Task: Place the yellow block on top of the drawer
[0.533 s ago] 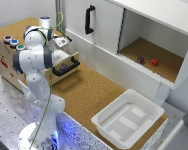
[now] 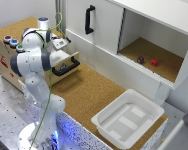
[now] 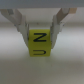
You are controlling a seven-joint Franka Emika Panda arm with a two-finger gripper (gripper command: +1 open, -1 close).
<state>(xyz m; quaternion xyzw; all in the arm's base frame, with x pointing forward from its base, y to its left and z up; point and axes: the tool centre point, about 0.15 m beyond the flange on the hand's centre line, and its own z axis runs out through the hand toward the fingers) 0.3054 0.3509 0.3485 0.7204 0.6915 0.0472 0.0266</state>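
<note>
In the wrist view the gripper (image 3: 39, 36) has its two pale fingers (image 3: 58, 22) closed against the two opposite sides of the yellow block (image 3: 39, 41), so the jaws are open only as wide as the block. The block looks like a cube, so it has no clear long axis. Two faces look to the camera and carry dark marks like the letter "N" above and a "U" shape under it; the picture is blurred and I cannot read them for sure. The block stands square between the fingers, not tilted. Under it there is a light, blurred surface with a darker band at the edge of the picture.

In the exterior view the white arm (image 2: 31, 60) stands at the front on a perforated metal table (image 2: 6, 112). Its wrist is bent over the small wooden cabinet (image 2: 4, 55), and the block itself is hidden there by the arm. The drawer (image 2: 69, 62) with the black bar handle (image 2: 66, 67) is pulled out, towards the exterior view's right. On the cork top of the cabinet, at the exterior view's left, sit the red button (image 2: 7, 38), the blue button (image 2: 14, 43) and the green button (image 2: 19, 48).

Farther on the cork floor (image 2: 89, 95) lies a white plastic tub (image 2: 129, 120). Behind it stands the large white cupboard (image 2: 109, 25) with a black vertical handle (image 2: 89, 19); in its open compartment a dark block (image 2: 140, 59) and a red block (image 2: 154, 62) lie near each other.
</note>
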